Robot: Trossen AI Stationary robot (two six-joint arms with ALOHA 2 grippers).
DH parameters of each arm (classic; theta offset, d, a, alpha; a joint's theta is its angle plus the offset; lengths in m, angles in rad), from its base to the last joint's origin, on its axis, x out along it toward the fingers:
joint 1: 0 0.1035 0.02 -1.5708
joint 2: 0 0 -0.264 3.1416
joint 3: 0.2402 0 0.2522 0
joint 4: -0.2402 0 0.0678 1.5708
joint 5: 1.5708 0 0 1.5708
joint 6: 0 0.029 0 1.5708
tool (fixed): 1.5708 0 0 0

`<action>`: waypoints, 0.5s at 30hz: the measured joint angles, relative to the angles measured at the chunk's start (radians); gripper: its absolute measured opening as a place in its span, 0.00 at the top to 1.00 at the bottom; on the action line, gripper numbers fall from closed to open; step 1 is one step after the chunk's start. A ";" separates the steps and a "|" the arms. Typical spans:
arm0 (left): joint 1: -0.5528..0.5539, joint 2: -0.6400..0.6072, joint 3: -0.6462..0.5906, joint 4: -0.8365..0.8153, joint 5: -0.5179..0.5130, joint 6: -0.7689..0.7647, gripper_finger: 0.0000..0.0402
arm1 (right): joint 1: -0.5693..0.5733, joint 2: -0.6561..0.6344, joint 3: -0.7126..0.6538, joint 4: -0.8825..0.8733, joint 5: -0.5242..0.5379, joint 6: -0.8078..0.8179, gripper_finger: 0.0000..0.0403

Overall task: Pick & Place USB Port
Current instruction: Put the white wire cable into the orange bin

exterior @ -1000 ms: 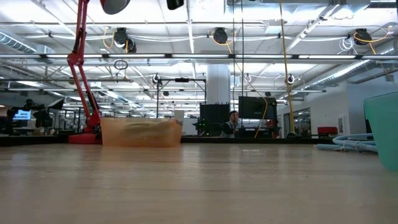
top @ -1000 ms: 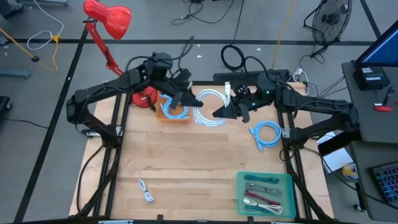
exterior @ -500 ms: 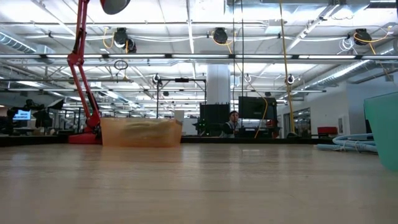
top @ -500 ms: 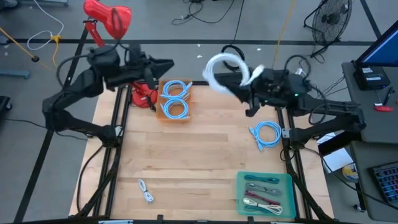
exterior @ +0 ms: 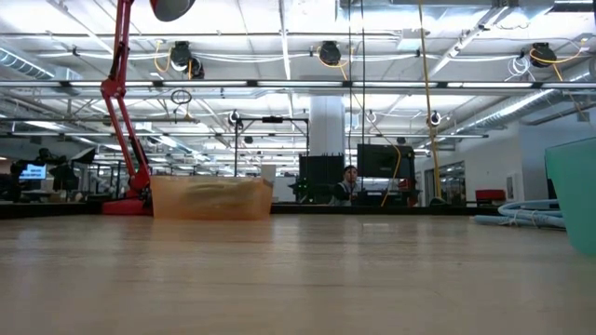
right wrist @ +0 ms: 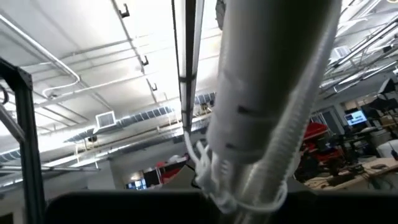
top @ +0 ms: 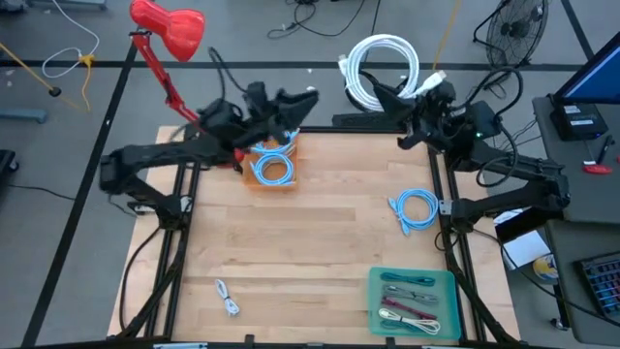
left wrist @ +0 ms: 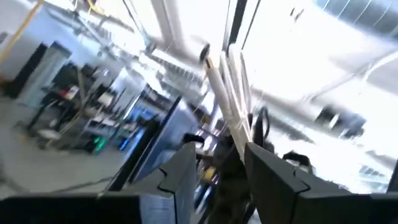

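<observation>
My right end effector [top: 380,92] is clenched on a coil of white cable [top: 381,70], which I hold lifted above the far edge of the worktop [top: 310,242], over toward the right side. In my right wrist view the white cable [right wrist: 273,112] fills the picture, its strands bundled close in front of the camera with the ceiling behind.

My left end effector [top: 302,99] hangs over the far left part of the worktop, high above the orange bin [top: 272,165], and its fingers [left wrist: 177,180] stand apart with nothing between them. Inside that bin lie coils of blue cable [top: 273,170]. In the low view the orange bin [exterior: 210,197] sits on the worktop beside the base of the red lamp [top: 170,29].

Another blue cable coil [top: 416,208] lies on the worktop near its right edge. A teal tray [top: 373,301] with several cables in it sits at the near right corner, and a small white cable [top: 227,296] lies near the near left corner.
</observation>
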 joint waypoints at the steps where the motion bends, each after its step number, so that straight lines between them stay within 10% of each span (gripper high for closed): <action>1: 0.002 0.036 0.012 0.047 0.000 -0.017 0.66 | -0.005 0.000 0.000 0.001 -0.001 0.005 0.95; 15: 0.020 0.270 0.309 0.052 0.151 -0.092 0.60 | -0.006 -0.003 0.002 -0.029 -0.031 0.025 0.95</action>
